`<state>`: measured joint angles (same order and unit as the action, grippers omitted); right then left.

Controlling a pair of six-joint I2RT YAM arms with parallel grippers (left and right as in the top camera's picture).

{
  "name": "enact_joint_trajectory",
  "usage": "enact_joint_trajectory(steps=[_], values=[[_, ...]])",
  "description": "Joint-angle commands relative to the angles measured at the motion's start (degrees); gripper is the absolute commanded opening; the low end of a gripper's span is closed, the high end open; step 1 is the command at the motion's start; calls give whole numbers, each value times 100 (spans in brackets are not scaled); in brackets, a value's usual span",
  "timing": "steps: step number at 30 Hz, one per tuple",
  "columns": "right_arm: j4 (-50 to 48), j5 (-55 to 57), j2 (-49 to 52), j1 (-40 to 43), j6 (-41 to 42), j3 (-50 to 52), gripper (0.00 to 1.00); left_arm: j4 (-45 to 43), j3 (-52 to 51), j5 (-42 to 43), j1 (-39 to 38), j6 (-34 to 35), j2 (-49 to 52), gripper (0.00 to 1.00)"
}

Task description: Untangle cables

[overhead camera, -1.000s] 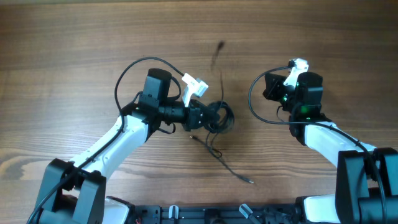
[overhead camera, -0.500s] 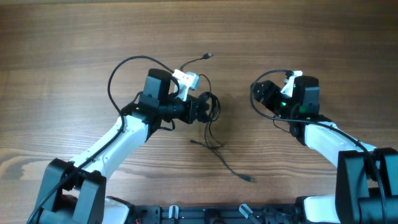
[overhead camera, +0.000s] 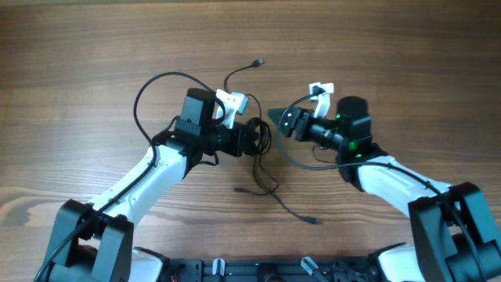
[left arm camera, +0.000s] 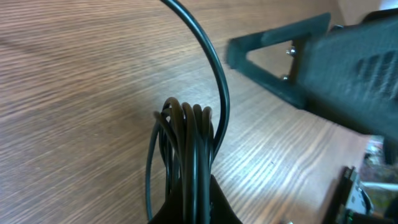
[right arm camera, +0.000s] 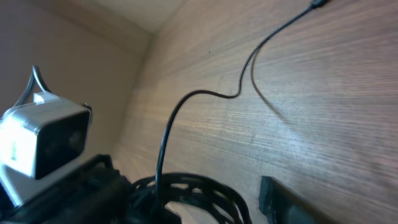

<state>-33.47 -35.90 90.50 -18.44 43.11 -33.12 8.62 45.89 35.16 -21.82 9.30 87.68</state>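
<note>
The cables [overhead camera: 261, 139] form a small black coil with my left gripper [overhead camera: 252, 141] shut on it, just above the table. One strand runs up to a plug [overhead camera: 258, 61]. Another trails down across the wood to a plug end [overhead camera: 313, 222]. In the left wrist view the coil [left arm camera: 186, 134] stands upright, clamped between the jaws of the left gripper [left arm camera: 194, 202]. My right gripper [overhead camera: 280, 123] is open right beside the coil's right side. In the right wrist view one of its fingers [right arm camera: 286, 202] shows next to the coil loops [right arm camera: 193, 186]; the other finger is at the lower left, against the left gripper.
Thick black arm wires loop beside each wrist, one [overhead camera: 153, 86] on the left and one [overhead camera: 301, 160] under the right gripper. The wooden table [overhead camera: 407, 63] stretches bare on all sides. The arm bases [overhead camera: 258, 270] line the front edge.
The right arm has swung left to the coil and its gripper has opened. The left gripper has drawn the coil down and left, and the upper strand has straightened out.
</note>
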Motion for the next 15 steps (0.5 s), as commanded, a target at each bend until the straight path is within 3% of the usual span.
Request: enact_joint_trajectory(steps=[1,7,10,11,12,15], values=[[-42,730,55,-356,-240,-52,58,7,20,492,-20,-289,-28,4],[-210,1176,55,-713,-98,-52,56,-4,20,535,-83,-310,-28,4],[-337,1388,59,-710,57,-52,29,-4,20,535,-243,-308,-28,4],[-313,1565,59,-710,57,-52,10,-15,20,533,-317,-306,-31,4],[-214,1794,59,-708,57,-52,4,-55,20,531,-348,-306,-31,4],[275,2271,59,-654,518,-52,4,-68,22,529,-205,-232,-76,4]])
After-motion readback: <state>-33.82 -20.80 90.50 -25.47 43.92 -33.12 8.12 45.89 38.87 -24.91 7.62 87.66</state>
